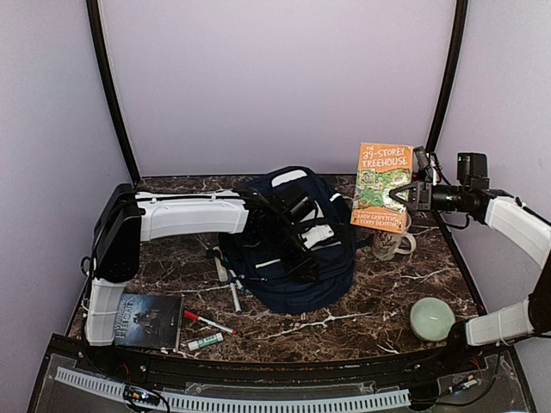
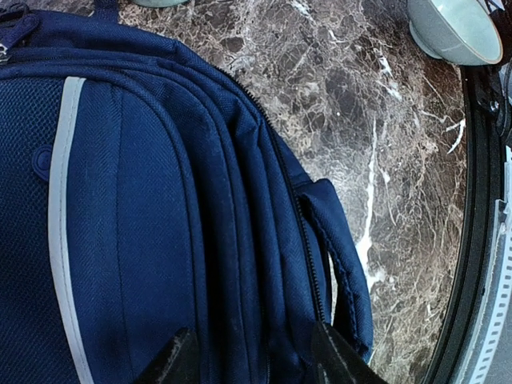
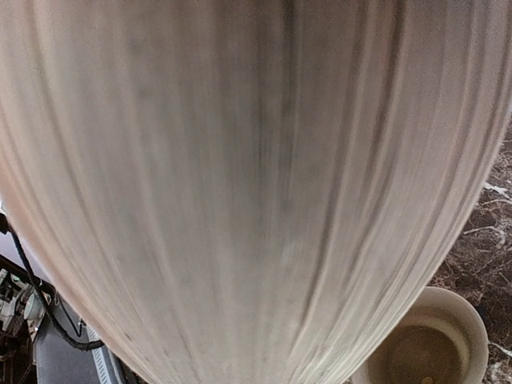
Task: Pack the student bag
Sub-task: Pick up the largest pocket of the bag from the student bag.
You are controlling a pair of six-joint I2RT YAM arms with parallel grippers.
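Observation:
The student bag [image 1: 293,275], navy with grey stripes, lies in the middle of the marble table. My left gripper [image 1: 303,245] rests on top of it. In the left wrist view its fingertips [image 2: 172,360] stand half apart, pressed against either side of a thick ridge of the bag's [image 2: 144,200] fabric beside a shut zip. My right gripper [image 1: 405,196] holds an orange paperback book [image 1: 381,187] upright in the air, right of the bag. The book's page edges [image 3: 240,176] fill the right wrist view and hide the fingers.
A dark book [image 1: 148,320] lies front left, with markers [image 1: 208,323] and pens [image 1: 232,288] between it and the bag. A pale green bowl [image 1: 431,318] sits front right. A pale see-through cup [image 1: 392,243] stands under the held book.

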